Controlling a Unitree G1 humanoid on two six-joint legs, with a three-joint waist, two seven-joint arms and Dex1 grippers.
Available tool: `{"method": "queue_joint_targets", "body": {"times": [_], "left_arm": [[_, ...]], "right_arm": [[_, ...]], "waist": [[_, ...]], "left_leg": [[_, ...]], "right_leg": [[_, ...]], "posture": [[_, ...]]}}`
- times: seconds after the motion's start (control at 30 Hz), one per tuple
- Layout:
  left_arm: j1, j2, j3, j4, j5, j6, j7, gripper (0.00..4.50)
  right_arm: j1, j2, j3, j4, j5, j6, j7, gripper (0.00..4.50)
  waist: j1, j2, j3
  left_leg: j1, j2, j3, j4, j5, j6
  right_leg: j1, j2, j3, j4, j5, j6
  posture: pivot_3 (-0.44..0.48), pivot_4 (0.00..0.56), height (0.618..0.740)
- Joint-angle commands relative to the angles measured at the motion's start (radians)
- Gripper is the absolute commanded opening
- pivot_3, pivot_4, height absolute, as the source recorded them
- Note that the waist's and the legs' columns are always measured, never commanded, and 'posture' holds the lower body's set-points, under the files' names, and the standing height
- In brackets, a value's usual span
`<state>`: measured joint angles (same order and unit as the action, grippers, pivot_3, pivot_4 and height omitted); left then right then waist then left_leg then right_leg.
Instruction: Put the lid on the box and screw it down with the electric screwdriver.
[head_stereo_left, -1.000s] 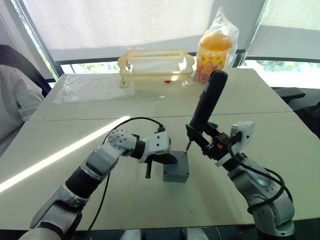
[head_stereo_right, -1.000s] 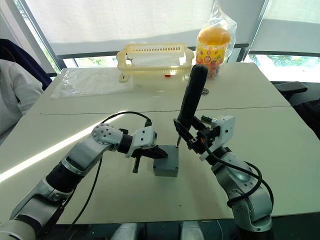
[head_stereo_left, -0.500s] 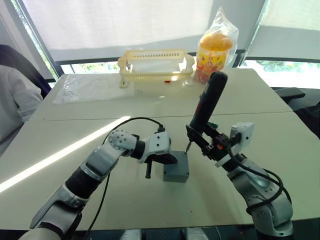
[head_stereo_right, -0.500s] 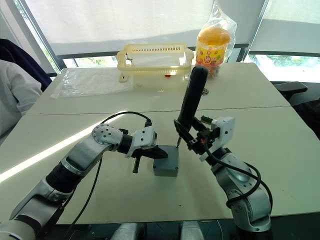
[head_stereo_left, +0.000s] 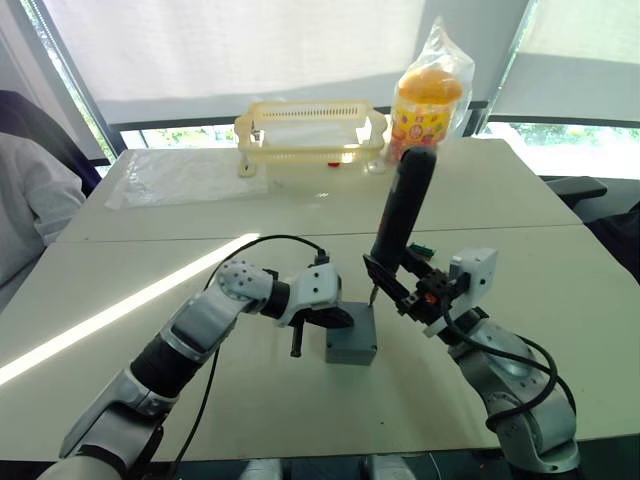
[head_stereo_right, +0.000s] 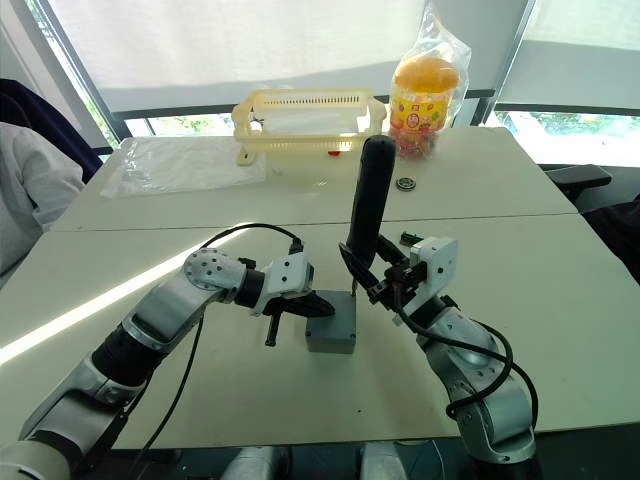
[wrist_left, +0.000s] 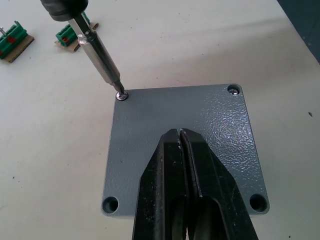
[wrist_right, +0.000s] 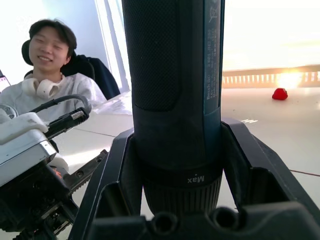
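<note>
The grey-blue box (head_stereo_left: 352, 342) stands on the table between my arms, and the lid (wrist_left: 200, 130) lies on top of it. Screws sit in two of the lid's corners; the other two corner holes (wrist_left: 110, 204) are empty. My left gripper (wrist_left: 180, 133) is shut, its tips resting on the middle of the lid. The right gripper (head_stereo_left: 400, 286) is shut on the black electric screwdriver (head_stereo_left: 402, 212), which stands nearly upright. The screwdriver's metal bit (wrist_left: 100, 57) touches a corner screw (wrist_left: 121, 95).
A yellow basket (head_stereo_left: 310, 130), a bagged orange snack jar (head_stereo_left: 430, 95) and a clear plastic sheet (head_stereo_left: 180, 175) lie at the table's far side. Green connectors (wrist_left: 70, 35) lie close behind the box. A person (wrist_right: 50, 75) sits at the table's left edge.
The right arm has shifted slightly left and the screwdriver's top has leaned left, standing more upright. The left gripper and the box have stayed put.
</note>
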<state>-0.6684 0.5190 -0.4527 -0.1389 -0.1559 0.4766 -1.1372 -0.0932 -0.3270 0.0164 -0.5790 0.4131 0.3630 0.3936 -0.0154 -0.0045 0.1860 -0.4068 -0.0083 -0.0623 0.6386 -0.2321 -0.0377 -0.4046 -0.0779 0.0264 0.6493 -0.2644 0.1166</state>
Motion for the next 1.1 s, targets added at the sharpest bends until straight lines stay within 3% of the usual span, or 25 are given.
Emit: {"method": "queue_joint_targets", "body": {"times": [0.03, 0.27, 0.43, 1.1], "left_arm": [[0.014, 0.012, -0.013, -0.008, 0.020, 0.014, 0.001, 0.00], [0.024, 0.016, -0.015, -0.024, 0.021, 0.021, 0.001, 0.00], [0.032, 0.019, -0.015, -0.035, 0.022, 0.026, 0.001, 0.00], [0.061, 0.035, -0.030, -0.037, 0.049, 0.031, -0.002, 0.00]], "right_arm": [[0.027, -0.011, 0.042, 0.045, -0.057, -0.010, 0.008, 1.79], [0.036, 0.026, 0.075, 0.087, -0.064, -0.036, 0.006, 1.79], [0.038, 0.052, 0.071, 0.101, -0.037, -0.020, 0.010, 1.79], [0.100, 0.069, 0.093, 0.159, -0.084, -0.098, 0.022, 1.79]], "waist": [[0.000, -0.001, -0.001], [0.000, -0.006, -0.006], [-0.002, -0.008, -0.007], [-0.003, -0.014, -0.020]], "left_leg": [[0.000, 0.000, 0.000, 0.000, 0.000, 0.000], [0.003, 0.000, 0.000, 0.000, 0.000, 0.000], [0.017, 0.001, 0.000, -0.008, 0.000, 0.000], [0.018, 0.003, 0.000, -0.010, 0.000, 0.000]], "right_leg": [[0.000, 0.000, 0.000, 0.000, 0.000, 0.000], [0.003, 0.000, 0.000, 0.000, -0.001, -0.002], [0.015, 0.000, 0.000, -0.006, -0.005, -0.005], [0.015, 0.001, -0.001, -0.006, -0.008, -0.008]], "posture": [[0.000, 0.150, 0.740], [0.000, 0.150, 0.740], [0.000, 0.150, 0.740], [0.000, 0.150, 0.740]]}}
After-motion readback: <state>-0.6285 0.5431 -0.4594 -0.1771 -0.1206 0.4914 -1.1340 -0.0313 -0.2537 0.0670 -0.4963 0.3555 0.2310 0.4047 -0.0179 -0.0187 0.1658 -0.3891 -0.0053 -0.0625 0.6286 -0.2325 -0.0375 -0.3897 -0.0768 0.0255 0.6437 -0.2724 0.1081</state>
